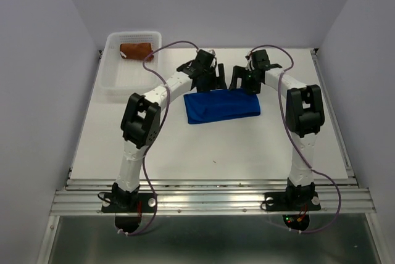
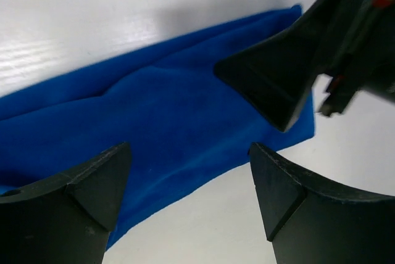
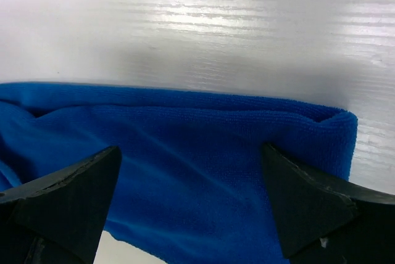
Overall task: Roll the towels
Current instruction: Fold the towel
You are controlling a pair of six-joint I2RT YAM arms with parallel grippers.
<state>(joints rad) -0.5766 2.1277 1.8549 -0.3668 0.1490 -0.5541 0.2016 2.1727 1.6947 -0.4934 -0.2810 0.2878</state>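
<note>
The blue towel (image 1: 222,107) lies folded flat in the middle of the table. Both grippers hang at its far edge, close side by side. My left gripper (image 1: 212,82) is open, and in its wrist view its jaws (image 2: 188,181) stand wide over the towel's edge (image 2: 160,110) and bare table, holding nothing. My right gripper (image 1: 242,82) is open too; its jaws (image 3: 191,184) straddle the blue cloth (image 3: 197,147) near a folded corner without pinching it. A rust-brown towel (image 1: 136,50) sits as a small roll inside the basket.
The white perforated basket (image 1: 117,82) stands at the table's back left corner. A black finger (image 2: 278,79) of the right gripper shows close by in the left wrist view. Grey walls close in the table on three sides.
</note>
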